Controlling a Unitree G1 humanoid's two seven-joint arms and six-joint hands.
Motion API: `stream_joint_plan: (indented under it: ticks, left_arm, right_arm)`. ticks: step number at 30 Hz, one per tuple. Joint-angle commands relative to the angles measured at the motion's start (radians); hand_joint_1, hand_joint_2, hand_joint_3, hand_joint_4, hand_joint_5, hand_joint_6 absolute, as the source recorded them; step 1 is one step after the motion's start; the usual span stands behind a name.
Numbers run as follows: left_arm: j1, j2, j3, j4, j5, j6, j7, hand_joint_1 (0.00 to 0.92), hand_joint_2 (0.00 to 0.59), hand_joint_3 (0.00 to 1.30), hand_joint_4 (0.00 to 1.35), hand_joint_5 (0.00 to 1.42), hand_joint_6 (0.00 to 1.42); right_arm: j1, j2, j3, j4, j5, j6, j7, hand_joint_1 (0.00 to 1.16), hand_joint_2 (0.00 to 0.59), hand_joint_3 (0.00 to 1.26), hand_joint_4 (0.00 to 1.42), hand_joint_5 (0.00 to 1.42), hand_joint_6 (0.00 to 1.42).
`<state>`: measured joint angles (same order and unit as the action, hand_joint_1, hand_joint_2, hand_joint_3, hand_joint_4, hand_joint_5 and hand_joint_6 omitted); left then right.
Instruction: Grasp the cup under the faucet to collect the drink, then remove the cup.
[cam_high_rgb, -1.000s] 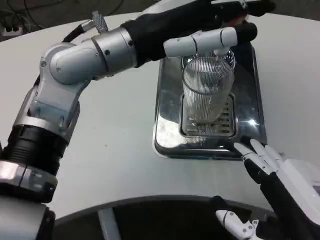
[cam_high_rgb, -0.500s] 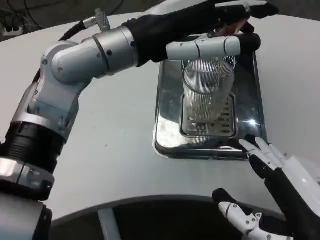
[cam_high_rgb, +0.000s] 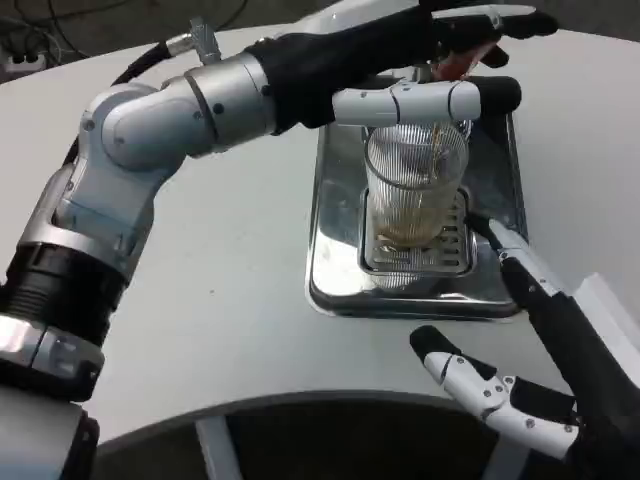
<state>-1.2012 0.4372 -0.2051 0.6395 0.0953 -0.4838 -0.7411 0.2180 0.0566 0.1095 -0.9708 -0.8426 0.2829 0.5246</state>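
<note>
A clear ribbed cup (cam_high_rgb: 415, 175) stands upright on the slotted grate of a shiny metal drip tray (cam_high_rgb: 335, 270), under the faucet. A thin amber stream runs into it, and a little amber drink (cam_high_rgb: 405, 232) lies at the bottom. My left hand (cam_high_rgb: 400, 50) reaches across above the cup. Its fingers stretch over the faucet's orange lever (cam_high_rgb: 457, 66) and its thumb lies level just over the cup's rim. My right hand (cam_high_rgb: 545, 350) is at the lower right, fingers spread and holding nothing. One fingertip points at the cup's lower right side, a small gap away.
My left forearm (cam_high_rgb: 170, 120) crosses the table from the left to the tray. The table's curved front edge (cam_high_rgb: 250, 405) runs just below the tray. Bare white tabletop lies left of the tray and to the far right.
My right hand has moved up and left toward the cup, its fingers now over the tray's right side. The left thumb has levelled above the rim. Amber drink has started running into the cup.
</note>
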Motion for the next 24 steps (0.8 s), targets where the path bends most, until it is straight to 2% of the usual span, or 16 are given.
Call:
stream_joint_plan:
  ticks: [1, 9, 24]
  left_arm:
    - [0.034, 0.02, -0.028, 0.008, 0.039, -0.005, -0.033, 0.0, 0.138, 0.12, 0.04, 0.15, 0.14]
    - [0.034, 0.027, -0.033, 0.006, 0.042, -0.016, -0.032, 0.0, 0.139, 0.12, 0.04, 0.15, 0.15]
    - [0.032, 0.031, -0.038, 0.015, 0.053, -0.042, -0.018, 0.0, 0.139, 0.11, 0.04, 0.15, 0.16]
  right_arm:
    - [-0.023, 0.01, 0.022, 0.039, 0.031, 0.014, -0.061, 0.54, 0.289, 0.0, 0.0, 0.0, 0.0]
    - [-0.073, 0.003, 0.036, 0.125, 0.061, 0.033, -0.157, 0.66, 0.259, 0.0, 0.0, 0.0, 0.0]
    - [-0.238, 0.005, 0.011, 0.346, 0.167, 0.043, -0.356, 0.7, 0.232, 0.0, 0.0, 0.0, 0.0]
